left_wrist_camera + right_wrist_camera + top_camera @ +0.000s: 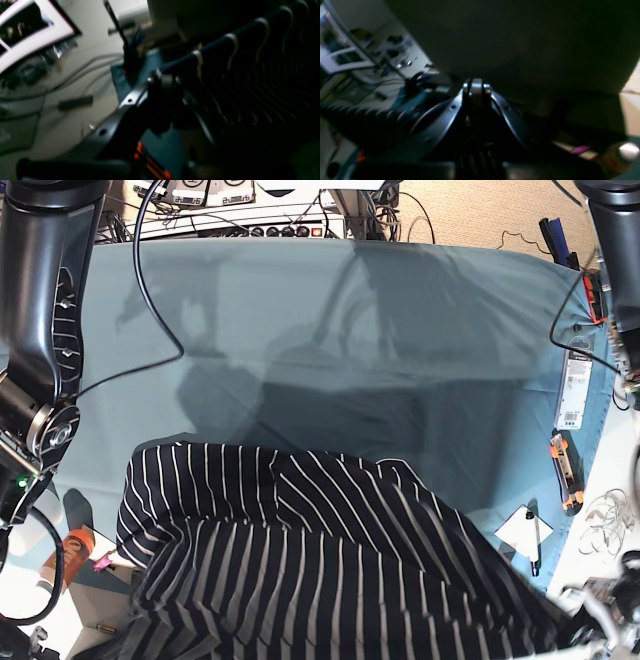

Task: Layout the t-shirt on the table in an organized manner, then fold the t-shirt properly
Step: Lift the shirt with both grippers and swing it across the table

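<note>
The dark t-shirt point(330, 570) with thin white stripes hangs bunched over the near part of the teal table point(350, 330), spreading from lower left to lower right. In the left wrist view my left gripper point(162, 80) is shut on the t-shirt's edge point(250, 75), which stretches away up and to the right. In the right wrist view my right gripper point(476, 87) has its tips together on the t-shirt, which runs off to the left and below them. My left gripper's tips show in the base view.
A black cable point(150, 310) loops over the table's far left. Along the right edge lie a white labelled strip point(574, 388), an orange-and-black tool point(566, 470), and a white paper with a pen point(527, 535). An orange bottle point(75, 542) sits at the left edge.
</note>
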